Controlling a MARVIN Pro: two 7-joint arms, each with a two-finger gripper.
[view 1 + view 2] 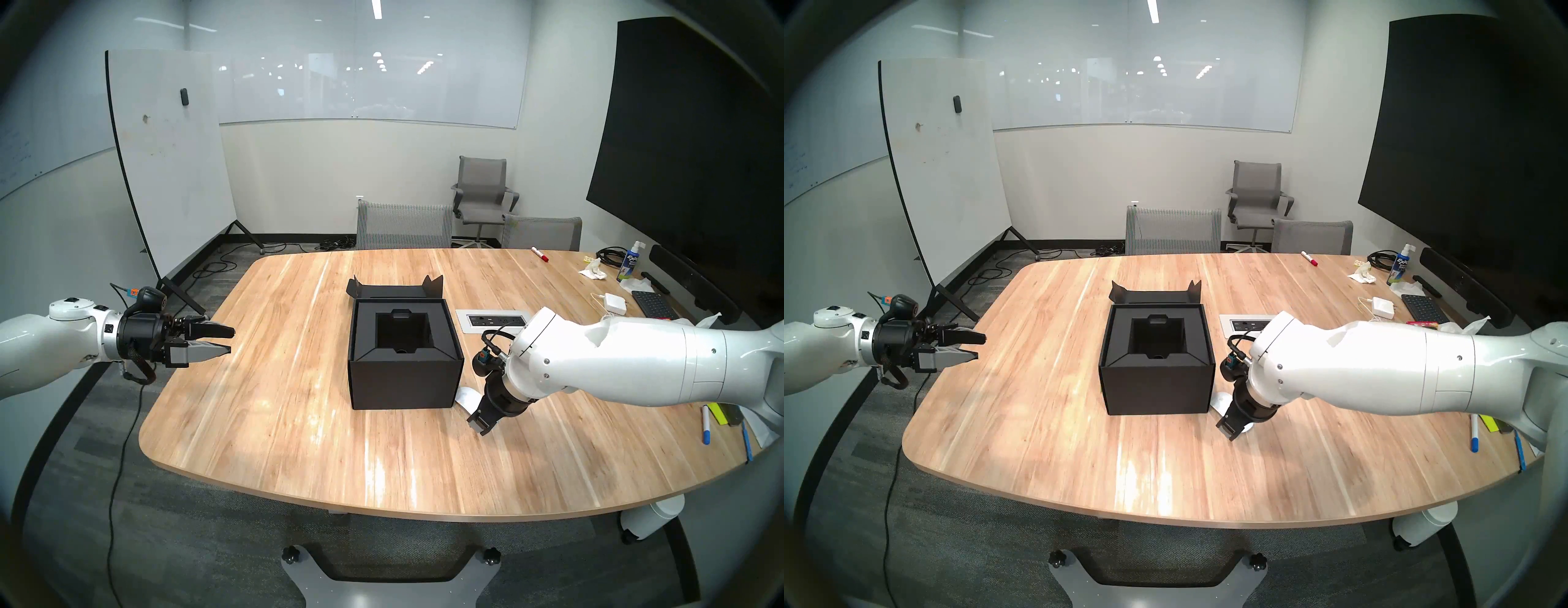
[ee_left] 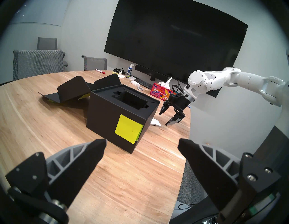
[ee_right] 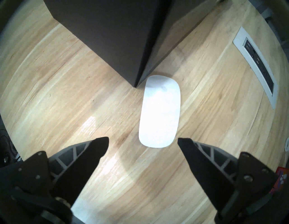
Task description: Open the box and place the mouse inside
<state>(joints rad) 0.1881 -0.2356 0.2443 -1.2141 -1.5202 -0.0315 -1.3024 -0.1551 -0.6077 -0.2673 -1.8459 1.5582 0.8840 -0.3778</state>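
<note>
Two pincers are in play, both with fingers spread and holding nothing. The right pincer (image 3: 143,140) points steeply down over the mouse (image 3: 159,112), which lies flat on the table (image 1: 297,424) just beside the near right corner of the box (image 1: 405,361), probably set there for an easy pick. The fingers line up to straddle the mouse's narrow width, likely the only grip so low and smooth a shell allows. The box's lid (image 1: 394,288) is already folded back flat behind it, leaving the recess (image 1: 403,335) clear for a drop from above. The left pincer (image 1: 227,339) hangs level, well apart to the left, seemingly parked out of the way.
</note>
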